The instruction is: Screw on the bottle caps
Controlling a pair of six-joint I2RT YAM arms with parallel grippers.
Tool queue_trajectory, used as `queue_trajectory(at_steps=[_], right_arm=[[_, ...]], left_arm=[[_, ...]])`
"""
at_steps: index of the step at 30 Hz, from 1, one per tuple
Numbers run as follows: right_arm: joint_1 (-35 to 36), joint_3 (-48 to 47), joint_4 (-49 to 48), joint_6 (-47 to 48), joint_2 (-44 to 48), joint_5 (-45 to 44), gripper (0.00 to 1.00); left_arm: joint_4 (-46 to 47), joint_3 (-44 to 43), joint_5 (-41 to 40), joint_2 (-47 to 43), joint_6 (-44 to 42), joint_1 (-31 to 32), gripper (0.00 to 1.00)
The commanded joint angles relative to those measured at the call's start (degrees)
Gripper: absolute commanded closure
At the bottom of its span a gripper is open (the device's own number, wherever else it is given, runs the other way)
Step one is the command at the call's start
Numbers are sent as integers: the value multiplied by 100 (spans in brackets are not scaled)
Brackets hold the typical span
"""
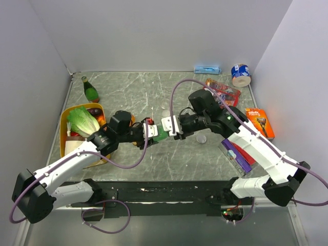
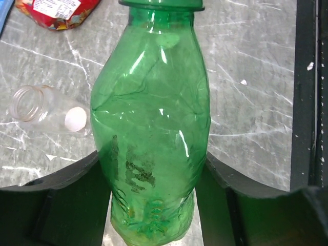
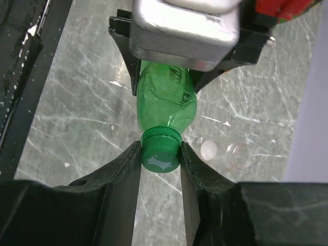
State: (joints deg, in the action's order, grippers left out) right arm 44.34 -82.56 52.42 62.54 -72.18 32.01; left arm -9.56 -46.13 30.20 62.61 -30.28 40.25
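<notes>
Top view: left pincer [image 1: 152, 131] and right pincer [image 1: 167, 126] meet over the middle of the desk [image 1: 154, 92], with the green bottle [image 1: 161, 135] held sideways between them. A yellow tray [image 1: 62, 138] with lettuce [image 1: 82, 122] sits at the left edge.

Left wrist view: the left pincer [image 2: 154, 169] is clamped on the green bottle's [image 2: 151, 123] lower body, one finger on each side. The green cap [image 2: 161, 4] sits on the neck at the top edge. A clear bottle [image 2: 48, 110] lies on its side on the desk, uncapped, just beside the green one. A red packet [image 2: 56, 7] is in the far corner.

Right wrist view: the right pincer [image 3: 160, 149] is clamped on the green cap [image 3: 160, 158], both fingers touching its sides. The cap is seated on the green bottle's neck, though how tightly it is threaded cannot be told.
</notes>
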Motion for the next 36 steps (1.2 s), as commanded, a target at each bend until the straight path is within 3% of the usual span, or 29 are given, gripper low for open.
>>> queue_trajectory(at_steps=[1,5,7,10,13,16,17,18,19,20,21,23,27,29,30,31,33,36], right_arm=[[-232,-312,-4,-792,-208,42,89],[-390,-847,135,-2532,-882,42,96],[-582,-1366,364,-3933,-1418,77,100],[-891,-1079,68,-5815,-1414,753,100],[-1233,-779,-144,-7319,-1561,1788,100],[-1445,-1032,-58,-7538,-1745,1993,100],[-1489,-1129,-100,-7538,-1807,2159,97],[-1637,-1348,-162,-7581,-1860,2465,86],[-1717,-1480,-293,-7695,-1887,2468,70],[-1796,-1630,-329,-7731,-1887,2424,46],[-1997,-2005,-355,-7731,-1887,2389,34],[-2244,-2385,-338,-7573,-1905,2398,14],[-2702,-3193,284,-6487,-1931,2416,14],[-2659,-3353,1176,-4733,-1879,2458,23],[-2563,-3345,1522,-3933,-1835,2424,23],[-2449,-3223,1891,-2246,-1582,2294,23],[-2027,-2263,1869,-552,-1108,1697,23],[-1499,-686,731,534,340,905,24]], left_arm=[[596,-1,145,-65,224,27,99],[1095,-19,-399,14,750,44,99],[1437,-89,-1378,58,1120,123,99],[1763,-116,-2443,120,964,281,99],[2019,-37,-2992,234,647,405,99],[2169,51,-3528,348,401,422,99],[2152,60,-3634,366,357,422,99],[2091,78,-3635,401,339,422,99],[1977,69,-3617,445,321,414,99],[1871,52,-3600,454,321,422,99],[1731,86,-3530,445,339,422,99],[1607,156,-3354,375,330,422,99],[1221,288,-2617,243,251,414,99],[1010,306,-1941,147,172,396,99],[974,315,-1695,103,41,379,99],[800,324,-1196,7,-47,370,99],[684,342,-807,-73,-319,361,99],[491,245,-366,-74,-469,352,99]])
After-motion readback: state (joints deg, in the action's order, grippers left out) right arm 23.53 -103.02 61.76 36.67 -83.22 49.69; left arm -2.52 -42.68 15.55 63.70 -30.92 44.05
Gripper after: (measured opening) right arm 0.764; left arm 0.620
